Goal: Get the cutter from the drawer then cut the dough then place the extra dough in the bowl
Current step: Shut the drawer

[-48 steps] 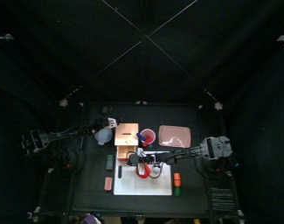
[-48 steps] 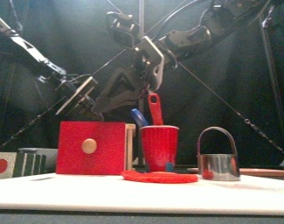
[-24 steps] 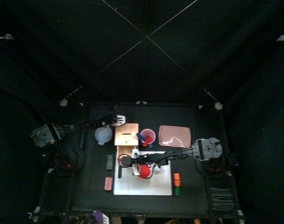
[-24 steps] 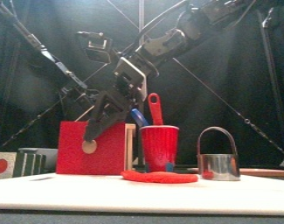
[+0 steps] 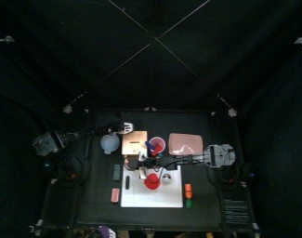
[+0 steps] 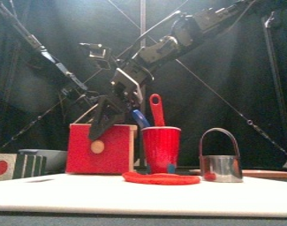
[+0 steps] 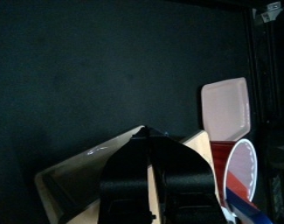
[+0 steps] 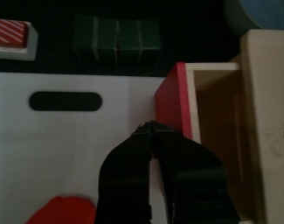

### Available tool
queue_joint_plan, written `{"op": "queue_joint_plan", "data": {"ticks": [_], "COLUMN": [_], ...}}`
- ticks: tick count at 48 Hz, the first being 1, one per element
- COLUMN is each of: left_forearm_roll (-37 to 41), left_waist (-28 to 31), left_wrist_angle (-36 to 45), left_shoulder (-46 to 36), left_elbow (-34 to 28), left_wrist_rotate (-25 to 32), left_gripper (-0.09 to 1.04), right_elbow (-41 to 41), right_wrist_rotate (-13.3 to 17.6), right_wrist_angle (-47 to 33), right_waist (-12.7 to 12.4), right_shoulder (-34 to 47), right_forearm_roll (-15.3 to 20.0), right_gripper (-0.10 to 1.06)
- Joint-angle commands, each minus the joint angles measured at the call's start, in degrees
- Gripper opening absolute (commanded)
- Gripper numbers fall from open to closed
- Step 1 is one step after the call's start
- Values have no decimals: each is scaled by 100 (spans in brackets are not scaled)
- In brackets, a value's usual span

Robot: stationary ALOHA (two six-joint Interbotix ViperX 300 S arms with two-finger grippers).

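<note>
Furthest left, the left pincer point(image 7: 144, 133) hangs over the wooden box point(image 8: 266, 105). Its jaws are pressed together on nothing, and I can't tell whether it touches the wood. The blue-grey bowl point(image 8: 266, 13) sits ahead of my working tip, past the box's corner.

The right pincer point(image 8: 148, 129) is the one in play. It is low over the white cutting board point(image 8: 62, 149), jaws closed flat and empty, tip right against the red drawer front point(image 6: 80, 161). The drawer stands open and, as far as I can see into it, bare.

To the right of that pincer comes the red cup point(image 6: 160, 150), with the dough point(image 6: 161, 178) lying flat in front of it. Further right stands the cutter point(image 6: 221, 163), upright and already out of the drawer.

I read this step as shutting the drawer. To do it well:
- Keep the jaws closed and push squarely on the middle of the front so it doesn't skew.
- Go slowly so the box doesn't slide back, with the left pincer bracing it.
- Lift clear before swinging right for the cutter, so I don't clip the cup.
</note>
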Motion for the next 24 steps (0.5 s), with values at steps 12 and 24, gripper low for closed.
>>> {"op": "queue_joint_plan", "data": {"ticks": [12,24], "left_forearm_roll": [-18,-35], "left_waist": [-35,-35], "left_wrist_angle": [35,35], "left_shoulder": [-62,-62], "left_elbow": [-18,-18], "left_wrist_rotate": [0,0], "left_gripper": [30,30], "right_elbow": [-536,-835], "right_wrist_rotate": [-9,-9], "right_wrist_angle": [123,299], "right_waist": [-264,-396], "right_shoulder": [105,281], "right_forearm_roll": [-193,-299], "right_gripper": [31,31]}}
